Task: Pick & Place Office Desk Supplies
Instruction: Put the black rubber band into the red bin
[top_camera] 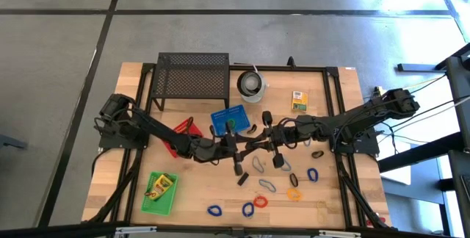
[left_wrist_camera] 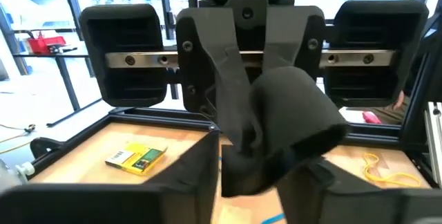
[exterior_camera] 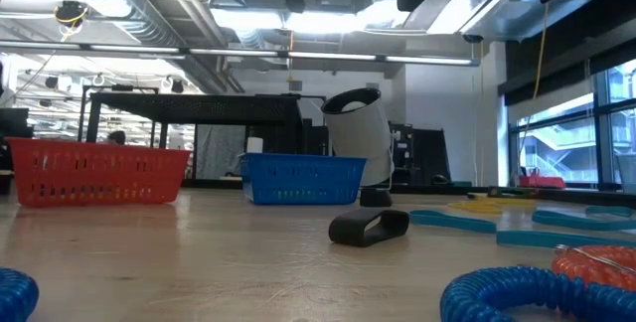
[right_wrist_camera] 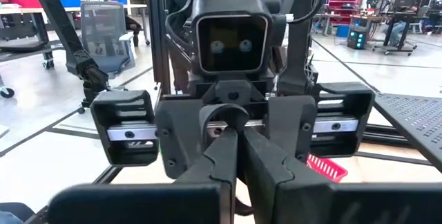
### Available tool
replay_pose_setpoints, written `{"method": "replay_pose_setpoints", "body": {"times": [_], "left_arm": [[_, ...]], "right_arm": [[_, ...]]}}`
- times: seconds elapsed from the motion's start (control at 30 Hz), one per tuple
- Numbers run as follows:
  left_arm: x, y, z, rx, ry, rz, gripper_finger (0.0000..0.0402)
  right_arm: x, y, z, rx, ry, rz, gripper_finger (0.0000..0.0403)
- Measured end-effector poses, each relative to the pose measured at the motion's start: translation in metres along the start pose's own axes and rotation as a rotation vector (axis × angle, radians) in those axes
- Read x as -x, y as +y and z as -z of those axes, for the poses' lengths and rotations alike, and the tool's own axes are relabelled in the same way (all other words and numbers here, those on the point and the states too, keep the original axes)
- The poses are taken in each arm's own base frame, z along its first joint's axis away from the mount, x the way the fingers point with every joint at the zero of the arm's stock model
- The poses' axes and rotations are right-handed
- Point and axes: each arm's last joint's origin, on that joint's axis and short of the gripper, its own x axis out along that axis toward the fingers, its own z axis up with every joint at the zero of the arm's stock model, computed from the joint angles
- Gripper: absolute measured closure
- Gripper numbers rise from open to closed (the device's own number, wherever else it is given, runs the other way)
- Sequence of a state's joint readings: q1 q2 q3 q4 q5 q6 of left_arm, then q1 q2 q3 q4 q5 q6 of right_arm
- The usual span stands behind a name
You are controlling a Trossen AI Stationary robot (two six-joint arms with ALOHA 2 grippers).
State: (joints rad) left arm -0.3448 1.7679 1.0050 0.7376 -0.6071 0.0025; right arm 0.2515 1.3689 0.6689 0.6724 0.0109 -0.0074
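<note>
Left gripper is mid-table, tip to tip with the right one. Its jaws sit half-closed either side of the black loop; can't tell if they grip it. The loop hangs between both tips, long axis running arm to arm. Right gripper is clamped on the loop's far end.

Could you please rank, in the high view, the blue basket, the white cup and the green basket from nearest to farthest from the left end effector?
Measured from the left end effector near the table's middle:
1. Blue basket, just beside it toward the mesh stand.
2. White cup, farther back by the table's far edge.
3. Green basket, farthest, at the near left corner.
</note>
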Motion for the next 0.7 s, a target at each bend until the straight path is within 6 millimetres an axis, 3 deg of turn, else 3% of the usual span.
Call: {"method": "replay_pose_setpoints", "body": {"times": [0.27,0.47,0.7], "left_arm": [[0.005,-0.007,0.000,-0.019,0.003,0.018,0.0393],[0.005,-0.008,0.002,-0.001,0.019,0.018,0.0395],[0.006,-0.007,0.010,0.025,0.091,-0.011,0.0395]], "right_arm": [[0.000,0.000,0.002,-0.027,0.028,-0.005,0.0381],[0.000,-0.002,0.004,-0.069,0.047,0.019,0.0366],[0.003,-0.008,0.010,-0.098,0.138,0.087,0.0288]]}}
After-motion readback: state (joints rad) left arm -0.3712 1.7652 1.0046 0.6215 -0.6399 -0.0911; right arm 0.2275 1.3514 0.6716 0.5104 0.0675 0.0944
